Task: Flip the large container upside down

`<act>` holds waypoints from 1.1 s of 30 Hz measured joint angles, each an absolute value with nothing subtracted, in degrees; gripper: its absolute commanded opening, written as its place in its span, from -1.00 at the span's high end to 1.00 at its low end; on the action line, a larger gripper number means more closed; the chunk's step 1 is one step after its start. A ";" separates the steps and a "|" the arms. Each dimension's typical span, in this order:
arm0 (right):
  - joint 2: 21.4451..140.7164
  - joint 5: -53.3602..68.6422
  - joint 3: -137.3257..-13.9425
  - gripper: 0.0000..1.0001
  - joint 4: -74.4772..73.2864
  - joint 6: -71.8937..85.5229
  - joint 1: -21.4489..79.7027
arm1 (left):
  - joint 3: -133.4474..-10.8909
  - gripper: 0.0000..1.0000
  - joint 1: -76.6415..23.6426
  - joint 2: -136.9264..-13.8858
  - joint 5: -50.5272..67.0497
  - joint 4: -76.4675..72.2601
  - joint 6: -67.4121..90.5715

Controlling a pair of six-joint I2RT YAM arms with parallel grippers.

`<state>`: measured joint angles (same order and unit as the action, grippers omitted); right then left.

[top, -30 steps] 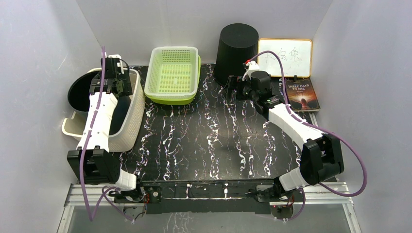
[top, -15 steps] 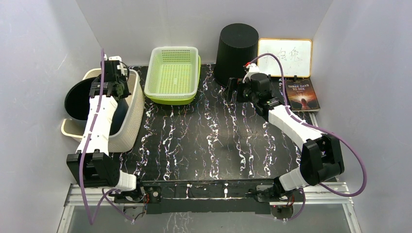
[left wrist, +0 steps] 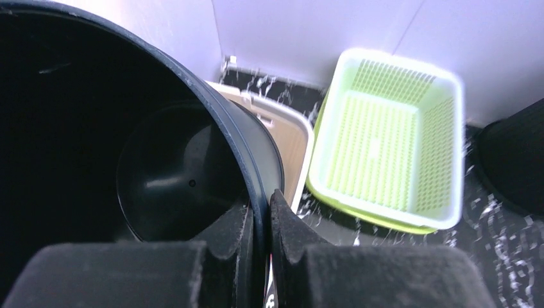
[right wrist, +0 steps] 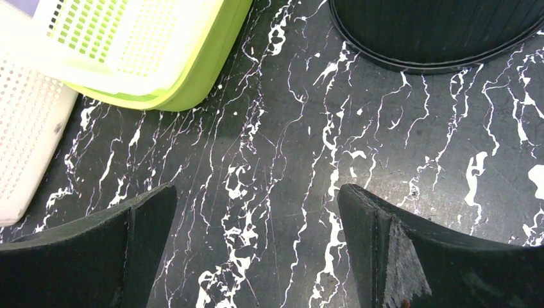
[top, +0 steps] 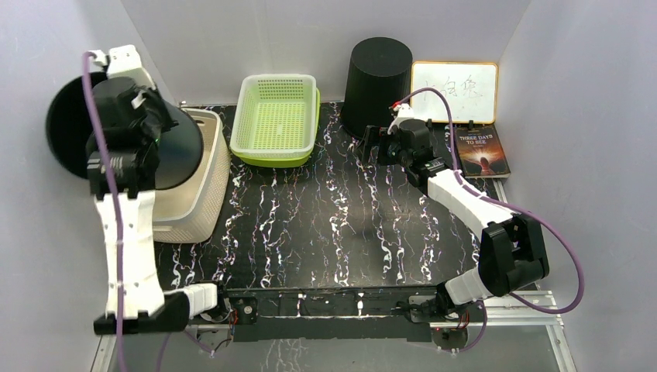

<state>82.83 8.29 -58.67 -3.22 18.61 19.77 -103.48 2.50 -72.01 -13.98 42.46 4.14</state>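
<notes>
A large black container [top: 166, 151] hangs in the air over the beige basket [top: 208, 174] at the left, tipped on its side with its mouth toward the left wall. My left gripper [top: 143, 116] is shut on its rim. In the left wrist view the fingers [left wrist: 285, 224] pinch the rim [left wrist: 218, 109], one inside and one outside the wall. My right gripper [top: 378, 143] is open and empty low over the table in front of a second black bin [top: 377, 77], which stands upside down at the back. Its jaws stand wide apart in the right wrist view [right wrist: 256, 212].
A green mesh basket [top: 276, 120] sits at the back middle, next to the beige basket. A whiteboard [top: 454, 91] leans on the back wall and a book [top: 481, 151] lies at the back right. White walls close in the left, back and right.
My left arm has lifted the black container out of the beige basket and swung it up and left, tipping it on its side. The right gripper has barely moved.
</notes>
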 measured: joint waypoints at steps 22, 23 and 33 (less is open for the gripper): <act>79.44 3.22 -57.47 -0.96 -1.48 19.64 19.79 | -93.91 1.00 2.15 -62.35 39.55 26.00 24.23; 79.44 3.09 -57.47 -0.96 -1.52 19.62 19.77 | -92.25 1.00 2.11 -62.65 41.23 26.13 24.88; 79.44 2.87 -57.47 -0.96 -1.50 19.62 19.79 | -84.84 1.00 2.37 -62.81 43.07 30.57 22.44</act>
